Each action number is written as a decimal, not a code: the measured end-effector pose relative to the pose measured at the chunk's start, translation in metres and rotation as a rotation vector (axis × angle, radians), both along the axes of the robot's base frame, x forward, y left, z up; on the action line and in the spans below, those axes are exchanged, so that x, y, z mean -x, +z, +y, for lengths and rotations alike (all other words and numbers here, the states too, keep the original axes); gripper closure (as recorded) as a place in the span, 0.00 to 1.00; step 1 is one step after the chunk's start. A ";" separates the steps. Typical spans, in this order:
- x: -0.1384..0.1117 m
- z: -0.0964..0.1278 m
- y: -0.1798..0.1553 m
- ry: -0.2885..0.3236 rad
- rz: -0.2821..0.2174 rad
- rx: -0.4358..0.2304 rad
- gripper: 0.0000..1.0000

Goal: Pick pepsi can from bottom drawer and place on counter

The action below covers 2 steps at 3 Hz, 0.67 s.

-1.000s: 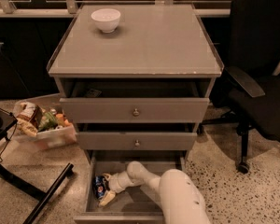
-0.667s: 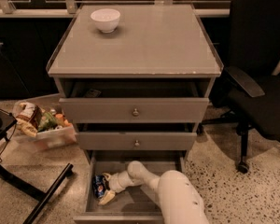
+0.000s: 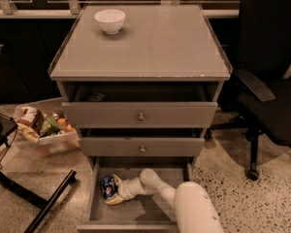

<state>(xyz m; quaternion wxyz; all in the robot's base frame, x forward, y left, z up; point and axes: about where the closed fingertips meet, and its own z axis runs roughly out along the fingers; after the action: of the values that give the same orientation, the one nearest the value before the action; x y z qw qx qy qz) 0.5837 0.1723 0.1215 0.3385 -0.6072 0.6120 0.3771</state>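
Observation:
The pepsi can (image 3: 106, 187) is dark blue and stands at the left side of the open bottom drawer (image 3: 131, 212). My white arm reaches down from the lower right into this drawer. My gripper (image 3: 112, 191) is at the can, with its pale fingers (image 3: 114, 198) around the can's right side and base. The counter (image 3: 140, 42) is the glossy grey top of the cabinet, above the three drawers.
A white bowl (image 3: 109, 21) sits at the counter's back left. The two upper drawers (image 3: 140, 114) with round knobs stand slightly pulled out. A bin of snack packets (image 3: 43, 130) is on the floor at left. A black office chair (image 3: 266, 81) stands at right.
The arm and the can have hardly moved; the gripper stays at the can in the bottom drawer.

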 end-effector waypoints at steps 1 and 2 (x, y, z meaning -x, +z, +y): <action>0.001 -0.026 0.018 -0.038 -0.057 -0.034 1.00; 0.011 -0.055 0.036 -0.064 -0.102 -0.063 1.00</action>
<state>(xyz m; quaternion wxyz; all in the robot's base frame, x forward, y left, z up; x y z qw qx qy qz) 0.5728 0.1173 0.1577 0.4001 -0.5950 0.6006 0.3538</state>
